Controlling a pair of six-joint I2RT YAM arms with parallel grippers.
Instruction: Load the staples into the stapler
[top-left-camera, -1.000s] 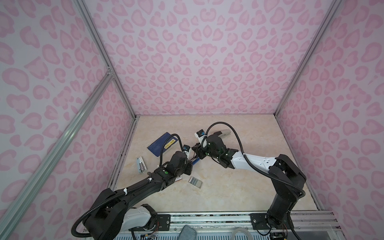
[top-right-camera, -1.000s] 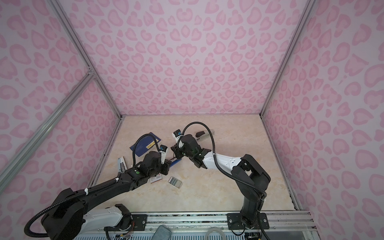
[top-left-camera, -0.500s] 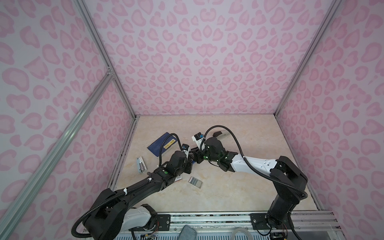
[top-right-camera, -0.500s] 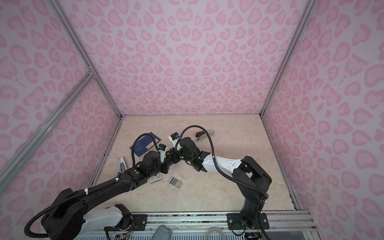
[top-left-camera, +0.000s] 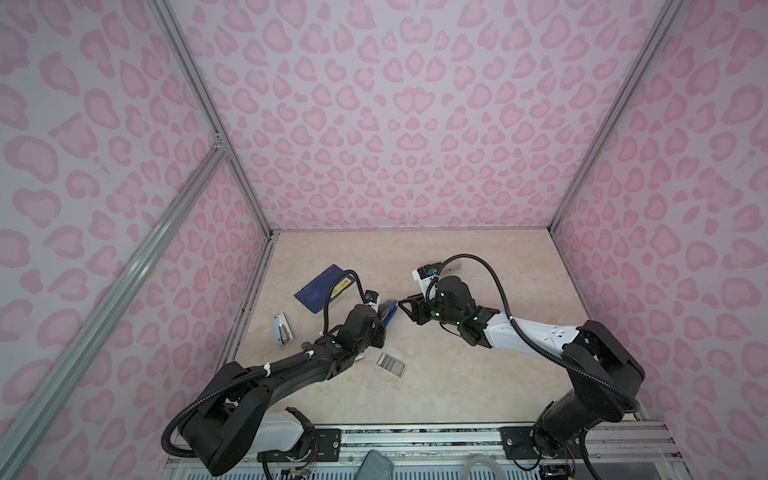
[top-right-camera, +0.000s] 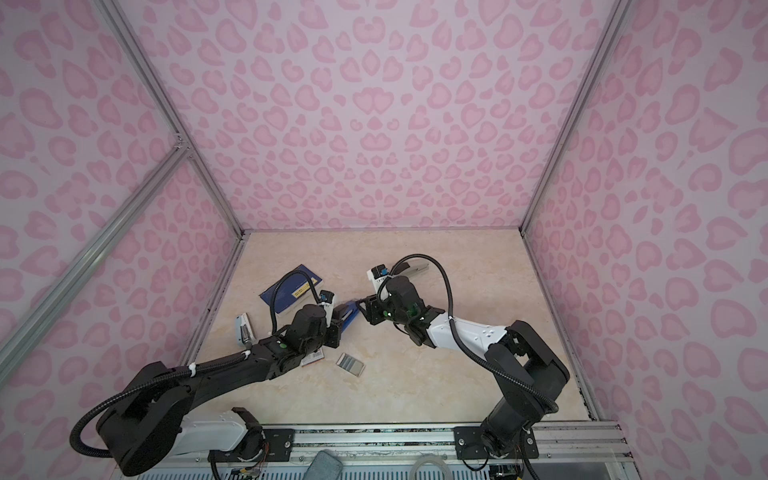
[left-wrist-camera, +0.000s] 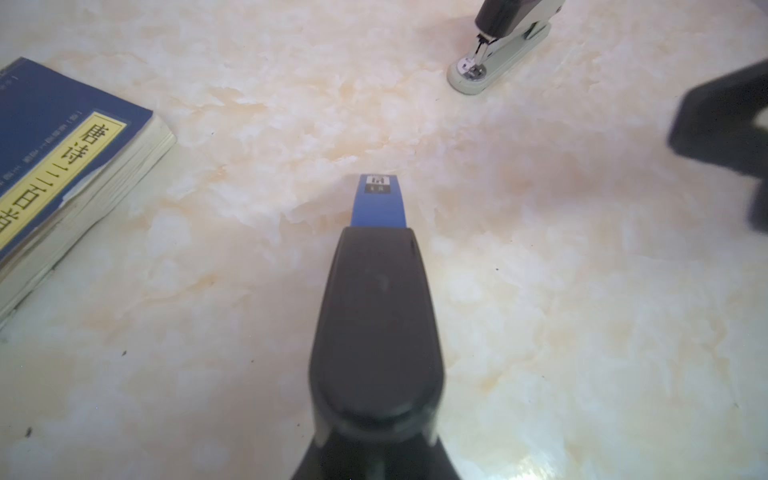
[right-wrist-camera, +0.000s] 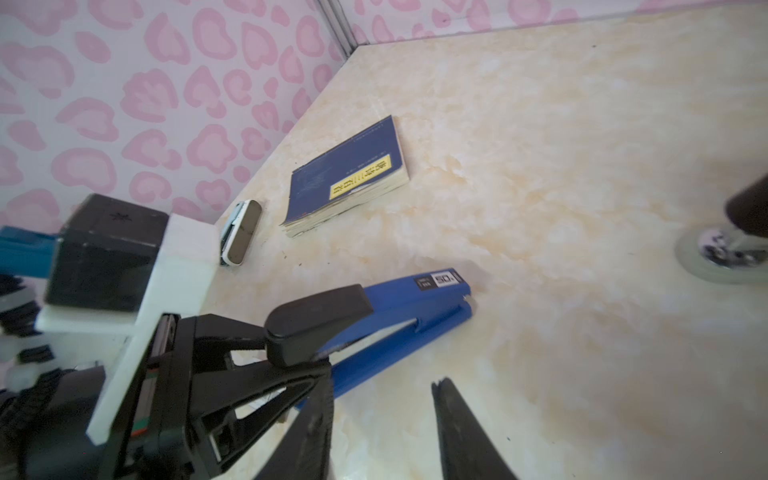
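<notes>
There it was: the left gripper (right-wrist-camera: 320, 353) was clamped top and bottom on the front of the blue stapler (right-wrist-camera: 415, 307), which sat low on the marble table (top-left-camera: 457, 374). Just off the stapler's rear hung the right gripper (top-left-camera: 409, 309), jaws parted, nothing between them. The staples (top-left-camera: 390, 364), grey strips in their white tray, lay apart from the stapler on its base-rail side. The red-labelled sleeve (top-right-camera: 312, 358) was close by, half hidden under the left arm. Beyond the stapler lay a dark blue book (top-left-camera: 328, 289).
</notes>
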